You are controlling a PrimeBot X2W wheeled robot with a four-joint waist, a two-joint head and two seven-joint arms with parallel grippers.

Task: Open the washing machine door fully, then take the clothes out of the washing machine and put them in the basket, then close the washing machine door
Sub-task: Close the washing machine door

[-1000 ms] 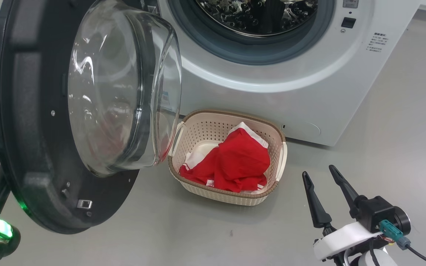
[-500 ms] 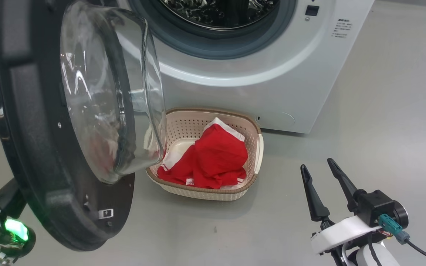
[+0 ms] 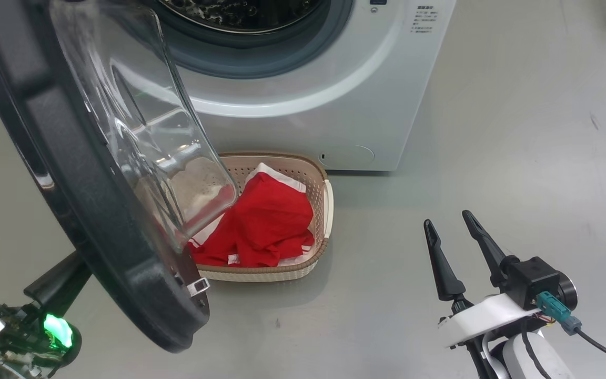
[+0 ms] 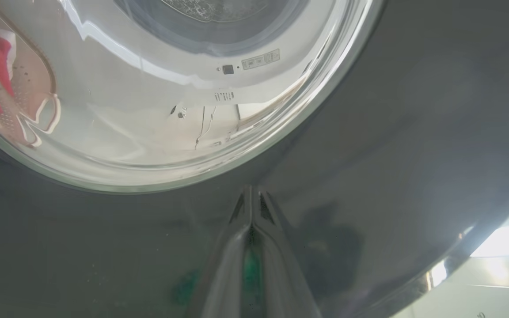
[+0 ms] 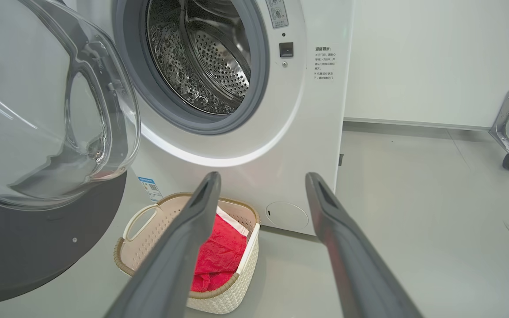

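- The washing machine (image 3: 334,89) stands with its mouth uncovered. The steel drum (image 5: 210,57) looks empty as far as the right wrist view reaches (its near floor is hidden). A garment left in there would be shut in. One machine, one drum.
- The washing machine door (image 3: 71,173) hangs partway open at the left, its glass bowl facing the machine. It offers a slick surface with nothing to hook, so a push could skid off it, or leave the door short of the latch. One door.
- The basket (image 3: 325,210) sits on the floor (image 3: 492,131) just before the machine, partly beneath the bowl. If the door's lower edge runs low, it might clip the rim or a handle. One basket.
- The clothes (image 3: 266,221) lie heaped inside the basket and near its rim. A raised fold could catch the door. One red heap; I cannot tell the number of garments.
- The left gripper (image 4: 251,207) has its fingers pressed together, empty, tips against the door's glossy outer ring. The right gripper (image 3: 447,218) is spread wide, empty, well apart from the basket. Two grippers.
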